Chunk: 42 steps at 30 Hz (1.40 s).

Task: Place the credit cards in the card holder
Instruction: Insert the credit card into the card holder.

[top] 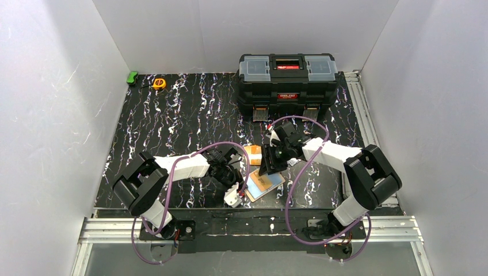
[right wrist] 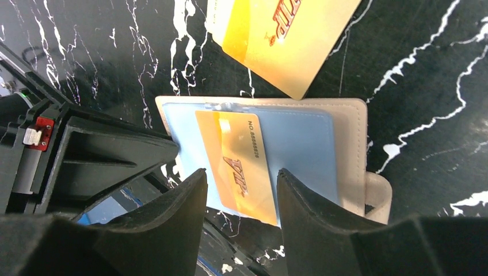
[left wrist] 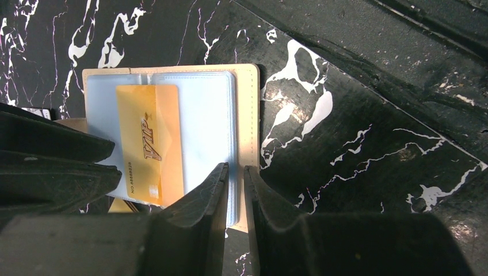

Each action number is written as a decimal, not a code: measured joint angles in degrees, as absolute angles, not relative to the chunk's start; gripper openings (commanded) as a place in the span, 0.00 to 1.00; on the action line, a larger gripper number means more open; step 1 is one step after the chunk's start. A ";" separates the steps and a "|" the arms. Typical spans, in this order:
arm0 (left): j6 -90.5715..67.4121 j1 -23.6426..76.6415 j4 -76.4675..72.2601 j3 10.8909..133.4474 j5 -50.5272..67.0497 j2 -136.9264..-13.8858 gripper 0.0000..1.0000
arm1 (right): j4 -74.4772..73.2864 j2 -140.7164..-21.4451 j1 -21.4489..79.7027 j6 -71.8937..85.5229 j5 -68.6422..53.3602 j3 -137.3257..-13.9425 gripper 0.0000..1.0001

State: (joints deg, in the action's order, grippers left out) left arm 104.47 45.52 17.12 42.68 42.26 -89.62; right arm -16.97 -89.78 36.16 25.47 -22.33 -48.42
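Right wrist | half-tucked orange card (right wrist: 230, 144) likely light, stiff, slick: pinch free short end | right pincer (right wrist: 241, 172) half-open, empty | left pincer (left wrist: 235, 169) near-shut, hold unclear

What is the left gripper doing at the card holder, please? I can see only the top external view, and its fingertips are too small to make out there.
Observer: In the left wrist view, the left gripper has its jaws almost together. The edge of the clear sleeve of the card holder sits between them.
Operator: Thank you. Is anything printed on the card lying there?
Observer: Yes, the orange card reads VIP in dark letters.
Operator: And how does the right gripper stand?
Observer: In the right wrist view, the right gripper has its jaws apart, one on either side of that card. I cannot tell whether they touch it.
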 measured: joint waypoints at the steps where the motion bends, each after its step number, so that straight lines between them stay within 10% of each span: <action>1: 104.40 45.52 17.10 42.68 42.28 -89.62 0.17 | -16.62 -89.97 36.38 25.54 -22.52 -48.42 0.55; 42: 103.22 45.52 13.04 40.12 42.28 -88.18 0.17 | -16.95 -96.62 42.72 22.81 -27.46 -51.92 0.48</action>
